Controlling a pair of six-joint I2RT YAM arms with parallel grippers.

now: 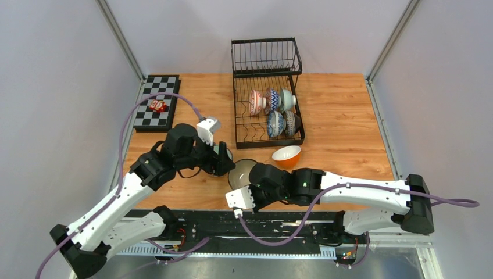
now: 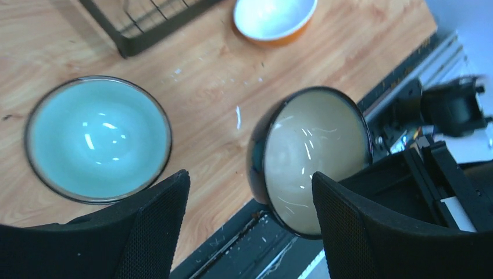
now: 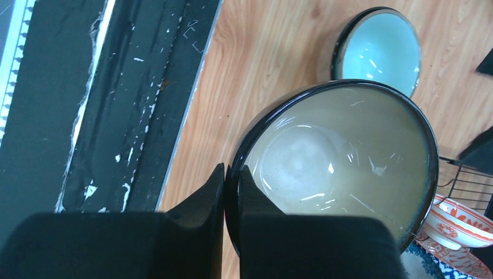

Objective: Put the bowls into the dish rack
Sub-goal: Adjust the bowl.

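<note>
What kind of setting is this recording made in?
Probably a lab robot cell staged as a kitchen: bare grey walls, a wooden table, and a dish rack holding bowls.

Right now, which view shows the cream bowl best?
Right wrist: the cream bowl fills the frame, its rim pinched by the right gripper. Left wrist shows it tilted and partly covered. Top view mostly hides it behind the arms.

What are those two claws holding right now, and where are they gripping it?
The right gripper pinches the cream dark-rimmed bowl by its rim, one finger inside, one outside. The left gripper is open and holds nothing.
</note>
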